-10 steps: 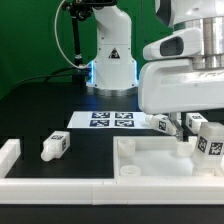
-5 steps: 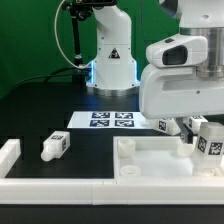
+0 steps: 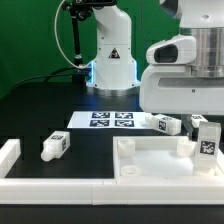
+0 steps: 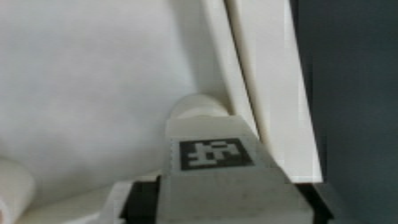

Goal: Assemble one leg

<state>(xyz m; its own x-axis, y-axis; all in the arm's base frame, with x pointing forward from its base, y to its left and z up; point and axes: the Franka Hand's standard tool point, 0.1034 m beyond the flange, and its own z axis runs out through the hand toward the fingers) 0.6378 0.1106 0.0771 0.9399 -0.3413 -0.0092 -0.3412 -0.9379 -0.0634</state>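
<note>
Grip is on: the gripper (image 4: 222, 205) has its two dark fingers pressed against either side of the leg (image 4: 214, 150), tag facing up at the wrist camera. The leg's tip stands in the corner socket of the white tabletop (image 3: 155, 165), just beside the raised rim. Out in the room, a second leg (image 3: 167, 124) lies just beside the marker board (image 3: 100, 119), and a third leg (image 3: 53, 147) sits well apart on the dark table (image 3: 40, 110), toward the exterior view's left.
</note>
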